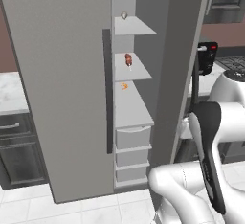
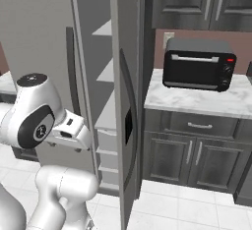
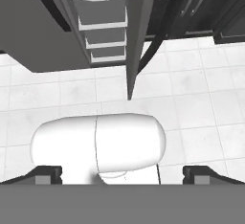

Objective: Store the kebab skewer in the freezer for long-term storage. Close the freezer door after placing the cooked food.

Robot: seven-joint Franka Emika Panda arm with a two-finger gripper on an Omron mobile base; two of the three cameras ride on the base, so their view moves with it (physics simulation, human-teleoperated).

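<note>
The kebab skewer (image 1: 128, 59), small reddish-brown chunks on a pale stick, lies on a middle white shelf inside the open freezer (image 1: 131, 108). The freezer door (image 2: 126, 84), grey with a dark dispenser panel and a long dark handle, stands swung out, edge-on to the right of the shelves (image 1: 178, 74). My gripper (image 3: 122, 174) is open and empty, its two dark fingertips (image 3: 48, 173) set wide apart. It hangs low in front of the fridge, pointing down at the tiled floor, well away from the skewer. The freezer drawers (image 3: 103, 19) and the door's lower edge (image 3: 135, 50) lie ahead of it.
The other grey door (image 1: 62, 89) with a dark vertical handle stands left of the shelves. A small orange item (image 1: 124, 86) and a round grey item (image 1: 124, 15) sit on other shelves. A black toaster oven (image 2: 198, 64) rests on the marble counter (image 2: 197, 101) above dark cabinets.
</note>
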